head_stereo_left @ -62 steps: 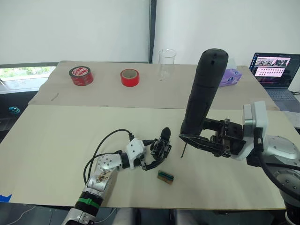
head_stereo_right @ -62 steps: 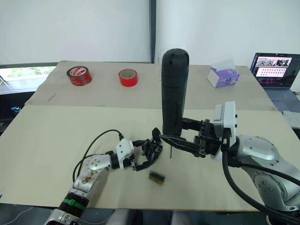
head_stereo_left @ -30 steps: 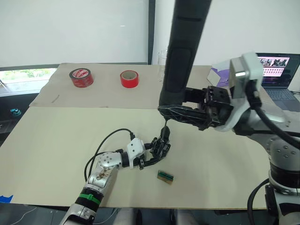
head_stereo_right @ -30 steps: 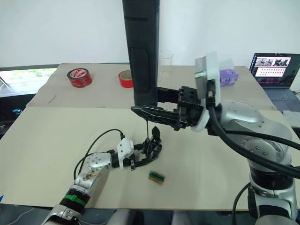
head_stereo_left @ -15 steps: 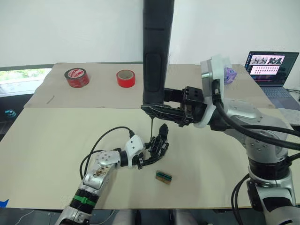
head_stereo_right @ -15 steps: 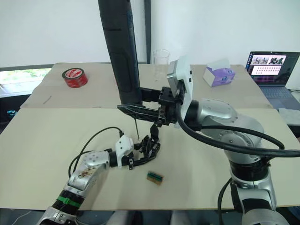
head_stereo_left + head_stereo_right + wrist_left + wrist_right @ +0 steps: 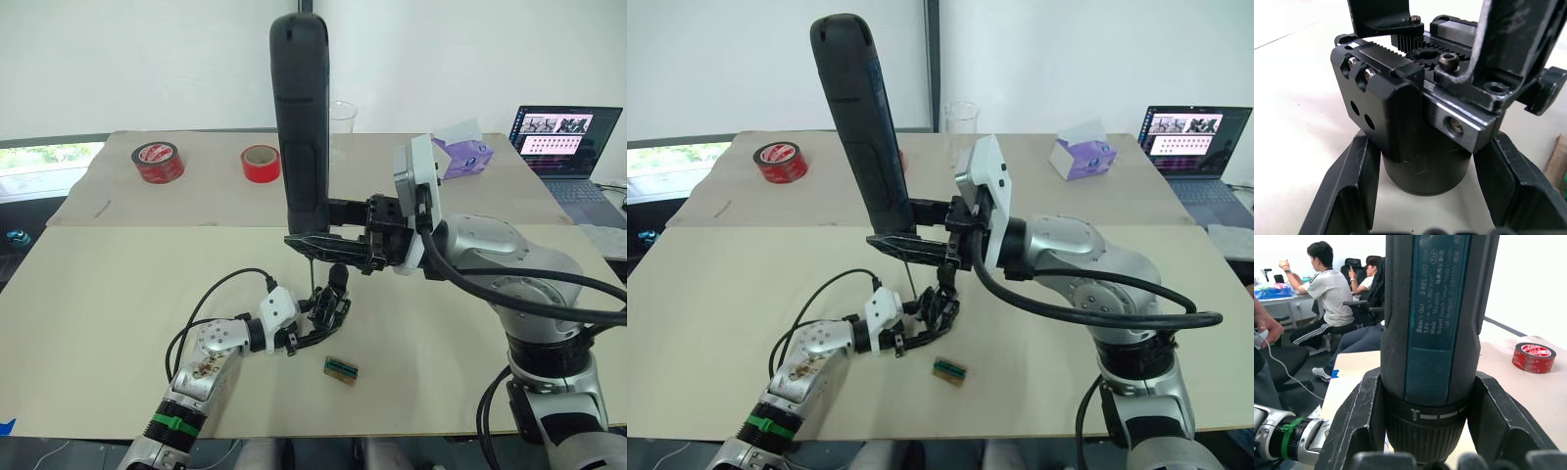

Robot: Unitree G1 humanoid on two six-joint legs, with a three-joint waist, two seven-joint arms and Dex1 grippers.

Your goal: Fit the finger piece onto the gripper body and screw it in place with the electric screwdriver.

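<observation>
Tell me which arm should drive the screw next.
Right, most likely. The right gripper already grips the electric screwdriver upright, its bit pointing down just above the gripper body. The left gripper is busy bracing that body's round base on the table.

Left arm [image 7: 211, 354], lower left of frame: silver forearm, green band, looping black cable, white wrist block; right arm [image 7: 490, 257], right of frame: glossy grey shells, white wrist plate, thick black cables.

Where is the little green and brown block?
The little green and brown block lies on the tan table, just nearer the front edge than the left gripper holding the black gripper body.
</observation>
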